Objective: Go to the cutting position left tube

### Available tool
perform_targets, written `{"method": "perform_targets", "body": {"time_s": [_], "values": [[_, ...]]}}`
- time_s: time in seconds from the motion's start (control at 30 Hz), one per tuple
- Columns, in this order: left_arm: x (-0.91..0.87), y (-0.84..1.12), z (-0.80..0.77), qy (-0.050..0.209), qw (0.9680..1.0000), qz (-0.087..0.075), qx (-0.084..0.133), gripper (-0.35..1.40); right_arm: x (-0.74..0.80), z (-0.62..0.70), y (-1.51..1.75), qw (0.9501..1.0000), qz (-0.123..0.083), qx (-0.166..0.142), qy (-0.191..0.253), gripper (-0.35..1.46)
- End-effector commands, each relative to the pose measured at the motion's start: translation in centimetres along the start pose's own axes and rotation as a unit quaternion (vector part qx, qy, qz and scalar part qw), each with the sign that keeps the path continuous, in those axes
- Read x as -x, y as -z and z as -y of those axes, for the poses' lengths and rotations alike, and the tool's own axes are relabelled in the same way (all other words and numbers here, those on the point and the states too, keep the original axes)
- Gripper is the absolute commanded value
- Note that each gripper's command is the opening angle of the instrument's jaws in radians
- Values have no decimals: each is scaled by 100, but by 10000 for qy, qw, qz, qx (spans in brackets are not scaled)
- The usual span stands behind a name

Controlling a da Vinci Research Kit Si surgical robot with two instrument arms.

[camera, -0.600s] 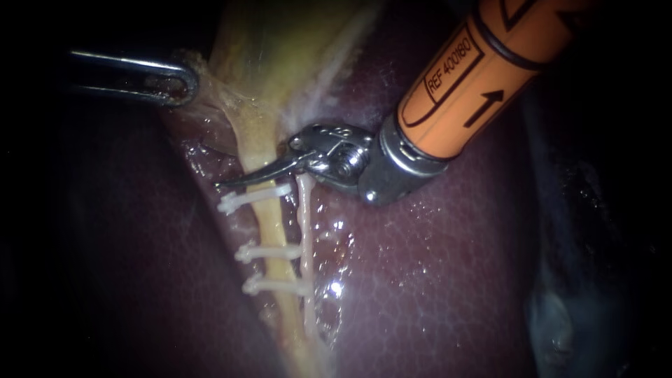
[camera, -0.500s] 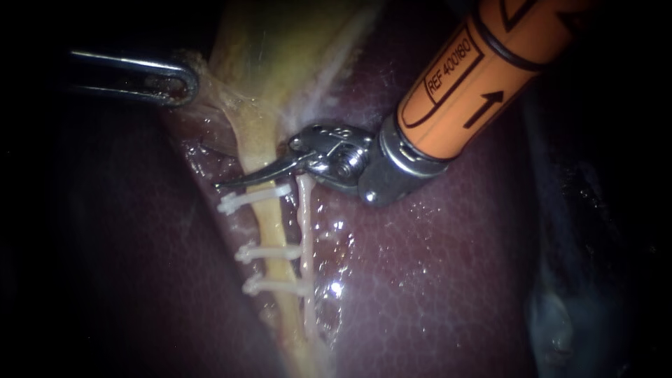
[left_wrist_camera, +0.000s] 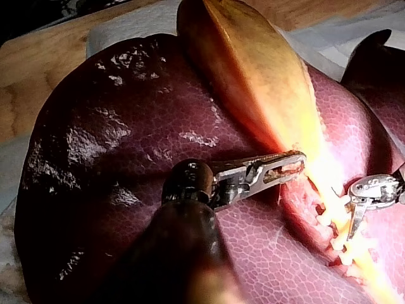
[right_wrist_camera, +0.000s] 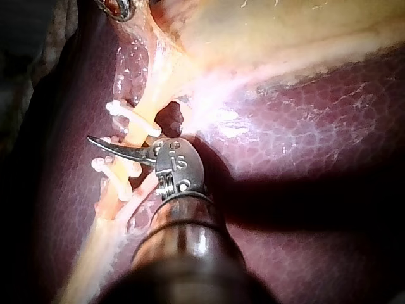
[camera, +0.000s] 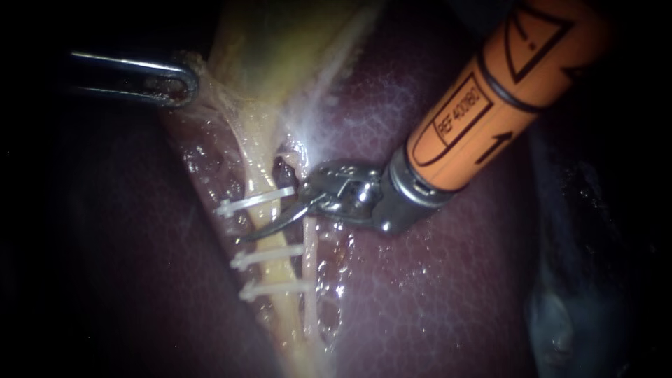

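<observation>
The yellowish left tube [camera: 264, 213] runs down from the gallbladder [camera: 280, 42] and carries three white clips [camera: 255, 199]. A thinner pale right tube [camera: 308, 269] lies beside it. My right instrument [camera: 247, 236], on an orange shaft, ends in curved blades that lie together. They rest across the left tube between the top clip and the middle clip [camera: 269, 255]; the right wrist view shows the same blades [right_wrist_camera: 93, 140]. My left instrument [camera: 183, 85] has its jaws shut on gallbladder tissue near its neck, as the left wrist view [left_wrist_camera: 294, 163] also shows.
Dark red liver [camera: 434, 294] surrounds the tubes on both sides, wet and glistening by the lower clip [camera: 276, 287]. In the left wrist view the liver [left_wrist_camera: 114, 126] rests on a white cloth [left_wrist_camera: 126, 25] over a wooden board [left_wrist_camera: 38, 69].
My right instrument has moved down along the left tube, from just above the top clip to the gap between the top and middle clips. The left instrument has kept its hold.
</observation>
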Motion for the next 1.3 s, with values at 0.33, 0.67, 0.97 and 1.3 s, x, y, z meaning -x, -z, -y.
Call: {"method": "perform_targets", "body": {"time_s": [0.33,0.67,0.97,1.3], "values": [[0,1,0,-1,10000,-1,-1,-35,-5,4,-20,9982,-431,-412,-86,140],[0,1,1,-1,10000,-1,-1,-35,-12,5,-27,9933,-851,-770,-165,139],[0,2,1,-1,10000,-1,-1,-35,-14,14,-25,9924,-849,-878,-159,140],[0,2,0,-1,10000,-3,-4,-35,-24,33,-8,9894,-829,-1182,-157,134]]}}
